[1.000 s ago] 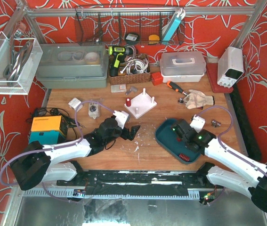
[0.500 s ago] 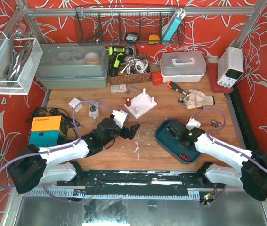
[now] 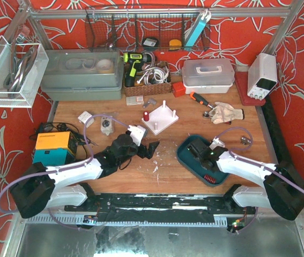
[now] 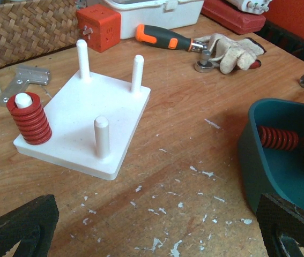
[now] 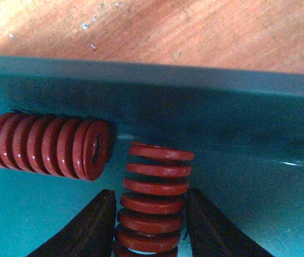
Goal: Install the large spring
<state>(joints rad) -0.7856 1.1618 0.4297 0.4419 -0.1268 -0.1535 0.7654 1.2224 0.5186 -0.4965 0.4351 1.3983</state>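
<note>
A white peg base (image 3: 165, 122) stands mid-table with one red spring (image 3: 146, 115) on a corner peg; it shows closer in the left wrist view (image 4: 87, 107), spring (image 4: 29, 120) at its left corner. My left gripper (image 3: 150, 149) hangs open and empty in front of the base, also in its own view (image 4: 157, 235). My right gripper (image 3: 197, 150) is down inside the teal tray (image 3: 183, 155). In the right wrist view it (image 5: 150, 198) is partly open around a red spring (image 5: 156, 187) lying in the tray. A second red spring (image 5: 50, 145) lies just to its left.
Another red spring (image 3: 208, 178) lies at the tray's near end. A screwdriver (image 3: 199, 98), glove (image 3: 228, 113), orange cube (image 3: 178, 89) and wicker basket (image 3: 147, 80) sit behind the base. An orange-and-teal box (image 3: 53, 147) stands at the left. The tray wall (image 5: 221, 107) rises ahead of the right fingers.
</note>
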